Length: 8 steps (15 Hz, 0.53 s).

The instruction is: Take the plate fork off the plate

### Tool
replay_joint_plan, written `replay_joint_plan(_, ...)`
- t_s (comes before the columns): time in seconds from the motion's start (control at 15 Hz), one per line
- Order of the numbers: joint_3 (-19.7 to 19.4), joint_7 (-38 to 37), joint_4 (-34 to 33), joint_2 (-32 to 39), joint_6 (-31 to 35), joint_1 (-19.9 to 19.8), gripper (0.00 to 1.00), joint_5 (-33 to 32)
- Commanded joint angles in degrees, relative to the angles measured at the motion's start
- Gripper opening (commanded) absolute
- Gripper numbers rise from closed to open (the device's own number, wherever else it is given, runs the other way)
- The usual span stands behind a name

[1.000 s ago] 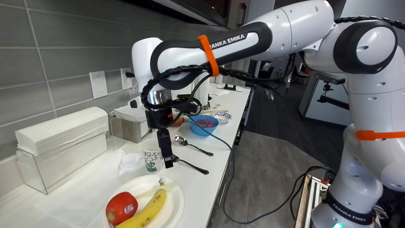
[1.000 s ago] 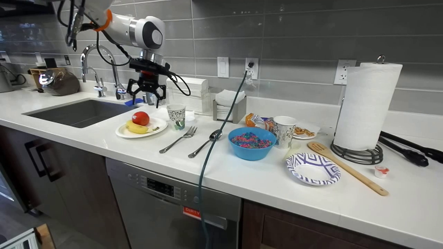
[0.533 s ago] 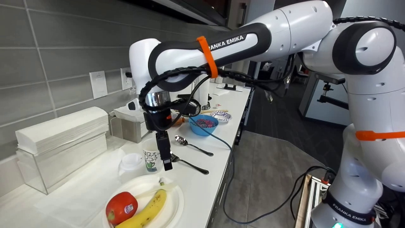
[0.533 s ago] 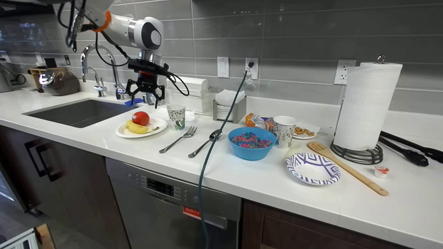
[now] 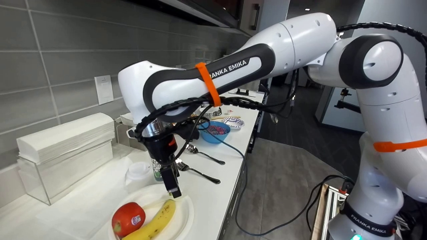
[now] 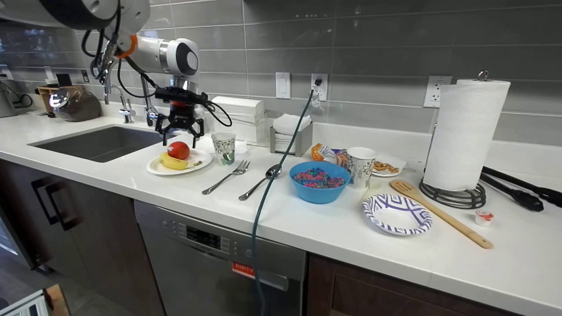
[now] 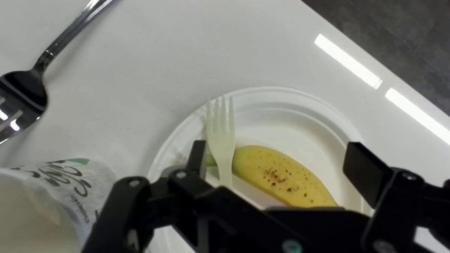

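Gripper (image 6: 179,141): is hanging over the plate (image 7: 299,105) in both exterior views, its fingers pointing down.
Jaws: are standing well apart, with the whitish plate fork (image 7: 222,140) and part of the banana (image 7: 281,175) showing between them in the wrist view.
Plate fork: is lying on the plate, its tines resting over the rim and its neck crossing the banana's stem, while the gripper is hiding the end of the handle.
Plate: is sitting on the counter (image 6: 320,224), bearing the plate fork, the banana and a red fruit (image 5: 128,218).
Red fruit: is resting just beside the banana.
Paper cup (image 6: 224,149): is standing upright just beside the plate.
Metal fork (image 7: 42,61): is lying on the counter, near the cup and apart from the plate.
Spoon (image 5: 213,158): is lying next to the metal fork, on the side away from the plate.
Blue bowl (image 6: 318,195): is standing beyond the spoon, holding pink and blue bits (image 6: 318,177).
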<state>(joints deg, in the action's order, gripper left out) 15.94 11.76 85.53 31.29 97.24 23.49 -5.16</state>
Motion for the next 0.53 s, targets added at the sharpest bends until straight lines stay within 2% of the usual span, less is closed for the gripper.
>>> replay_joint_plan(0.0, -0.92, -3.62, -1.91, 2.1, -0.67, 1.99, 1.0, -3.71)
replay_joint_plan(0.07, -0.99, -4.23, -1.63, 2.18, 0.09, 2.17, 1.0, -4.4)
replay_joint_plan(0.13, -1.04, -4.62, -1.51, 2.26, 0.66, 2.35, 0.93, -5.14)
replay_joint_plan(0.2, -1.14, -5.07, -1.44, 2.39, 1.0, 2.53, 0.86, -5.85)
replay_joint_plan(0.27, -1.25, -5.7, -1.12, 2.31, 1.59, 2.63, 0.72, -6.52)
replay_joint_plan(0.4, -1.5, -6.71, -0.54, 2.4, 3.23, 2.48, 0.69, -7.52)
replay_joint_plan(0.47, -1.73, -7.23, -0.35, 2.57, 4.26, 2.47, 0.62, -8.02)
